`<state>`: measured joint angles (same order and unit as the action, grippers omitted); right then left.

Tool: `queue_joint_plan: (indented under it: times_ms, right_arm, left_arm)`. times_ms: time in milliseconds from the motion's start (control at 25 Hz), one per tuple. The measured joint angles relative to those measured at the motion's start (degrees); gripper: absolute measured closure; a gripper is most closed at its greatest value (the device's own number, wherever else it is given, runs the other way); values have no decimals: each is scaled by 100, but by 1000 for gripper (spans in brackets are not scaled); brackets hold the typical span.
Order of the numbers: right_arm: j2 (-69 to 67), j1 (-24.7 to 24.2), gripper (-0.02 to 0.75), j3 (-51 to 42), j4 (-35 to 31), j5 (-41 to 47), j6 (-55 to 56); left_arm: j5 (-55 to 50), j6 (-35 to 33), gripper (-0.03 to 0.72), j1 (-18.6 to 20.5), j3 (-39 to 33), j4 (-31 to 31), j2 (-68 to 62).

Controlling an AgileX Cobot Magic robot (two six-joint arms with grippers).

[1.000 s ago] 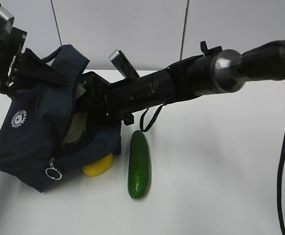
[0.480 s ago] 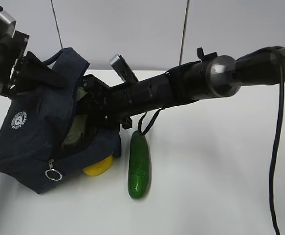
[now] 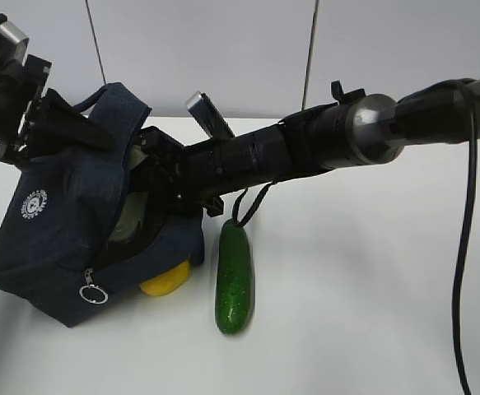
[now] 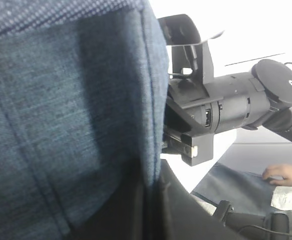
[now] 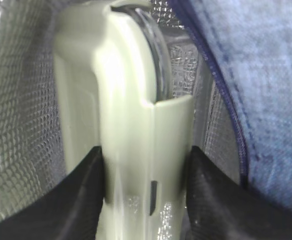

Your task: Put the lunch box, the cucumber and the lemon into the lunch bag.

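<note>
**Lunch box gripped inside the tilted lunch bag**

Lunch box (image 5: 130, 125) sitting on edge within the lunch bag (image 3: 58, 239), sage-green lid facing the right wrist camera, clear rim showing at the top. Clamped on both flanks by the right gripper (image 5: 143, 200), black fingers (image 5: 80, 195) pressed against the lid's sides. Surrounded by silver quilted lining (image 5: 20, 115) inside the bag, with navy fabric at the right edge of that view.

Bag tipped over to one side on the white table (image 3: 371, 313), mouth open toward the right arm (image 3: 305, 148), which reaches into it up to the wrist. White round logo (image 3: 32, 203) on the bag's side; metal ring pull (image 3: 93, 293) hanging at the lower front corner. Top of the bag pinched by the left gripper (image 3: 67, 132), clenched on the fabric and holding it up; denim-like cloth filling most of the left wrist view.

Lemon (image 3: 167, 281) lying on the table, partly tucked under the bag's lower edge. Cucumber (image 3: 233, 277) just beside the lemon, lengthwise toward the camera, outside the bag, untouched.
</note>
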<state>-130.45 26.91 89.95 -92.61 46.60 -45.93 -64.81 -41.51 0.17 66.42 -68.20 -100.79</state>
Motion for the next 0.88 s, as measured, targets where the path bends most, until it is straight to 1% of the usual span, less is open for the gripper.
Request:
queue_joint_plan:
  times_ms: [520,880]
  right_arm:
    - [-13,57,381,0,-9,-10,0]
    - [-129,60,367,10,-9,-24,0]
  left_arm:
    - [0,-23,697,0,0,-56,-101]
    - [0,-32,697,0,0,-56,-105]
